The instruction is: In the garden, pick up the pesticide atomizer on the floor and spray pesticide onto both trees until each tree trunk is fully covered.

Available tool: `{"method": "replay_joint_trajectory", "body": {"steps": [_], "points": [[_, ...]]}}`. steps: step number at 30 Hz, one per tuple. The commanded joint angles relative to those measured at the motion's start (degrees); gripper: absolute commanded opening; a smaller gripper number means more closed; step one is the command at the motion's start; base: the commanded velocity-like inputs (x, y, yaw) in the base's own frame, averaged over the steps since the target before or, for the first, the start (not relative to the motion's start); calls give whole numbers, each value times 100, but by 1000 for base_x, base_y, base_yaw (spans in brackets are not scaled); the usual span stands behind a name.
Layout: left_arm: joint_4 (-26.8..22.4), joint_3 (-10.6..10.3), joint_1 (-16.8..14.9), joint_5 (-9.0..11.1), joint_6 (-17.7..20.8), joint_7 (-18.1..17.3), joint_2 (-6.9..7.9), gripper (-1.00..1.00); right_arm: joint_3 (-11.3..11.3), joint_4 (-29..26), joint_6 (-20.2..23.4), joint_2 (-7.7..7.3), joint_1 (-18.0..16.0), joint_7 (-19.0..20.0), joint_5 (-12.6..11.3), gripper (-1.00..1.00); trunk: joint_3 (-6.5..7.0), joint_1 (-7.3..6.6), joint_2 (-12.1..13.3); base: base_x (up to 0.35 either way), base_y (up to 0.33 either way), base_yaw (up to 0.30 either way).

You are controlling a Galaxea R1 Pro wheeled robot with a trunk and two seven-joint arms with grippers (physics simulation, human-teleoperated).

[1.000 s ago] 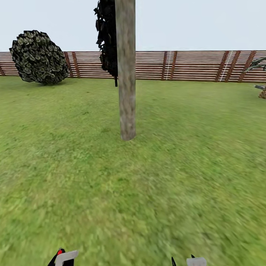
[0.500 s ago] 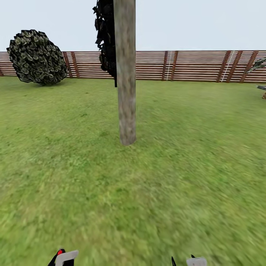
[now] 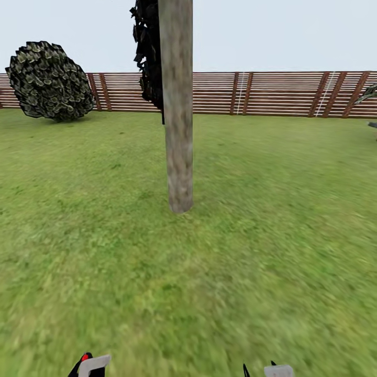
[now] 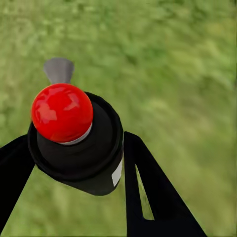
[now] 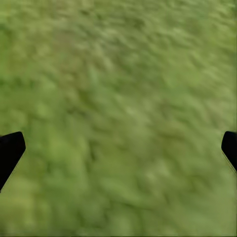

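A tree trunk (image 3: 178, 131), smooth and mottled grey-tan, rises from the lawn straight ahead in the head view, and its crown is cut off by the picture's upper edge. The pesticide atomizer (image 4: 79, 158) is a dark bottle with a round red top (image 4: 61, 112). My left gripper (image 4: 76, 143) is shut on it, one black finger on each side of the bottle. In the head view that left gripper (image 3: 89, 366) peeks in at the lower edge with a bit of red showing. My right gripper (image 5: 118, 148) is open over bare grass, its fingertips (image 5: 10, 150) far apart.
A brown slatted fence (image 3: 272, 93) closes the far side of the lawn. A round dark bush (image 3: 50, 81) stands at the far left by the fence. A dark narrow conifer (image 3: 149, 52) rises just behind the trunk. Grass lies between me and the trunk.
The whole head view has shifted: the trunk looks larger and its base sits lower in the picture, so the camera has come nearer. Both grippers keep their places in the picture.
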Motion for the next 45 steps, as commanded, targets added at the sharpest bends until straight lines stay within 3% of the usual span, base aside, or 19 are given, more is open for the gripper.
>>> {"method": "replay_joint_trajectory", "body": {"steps": [1, 45], "points": [[4, 14, -4, -42, -16, 24, -1, -100, -48, 2, -17, 1, -3, 19, 38, 100, -5, 3, -1, 338, 0, 0], [3, 8, -5, -51, -16, 24, -1, -100, -48, 2, -17, 5, -3, 19, 38, 100, -5, 3, -1, 338, 0, 0]]}}
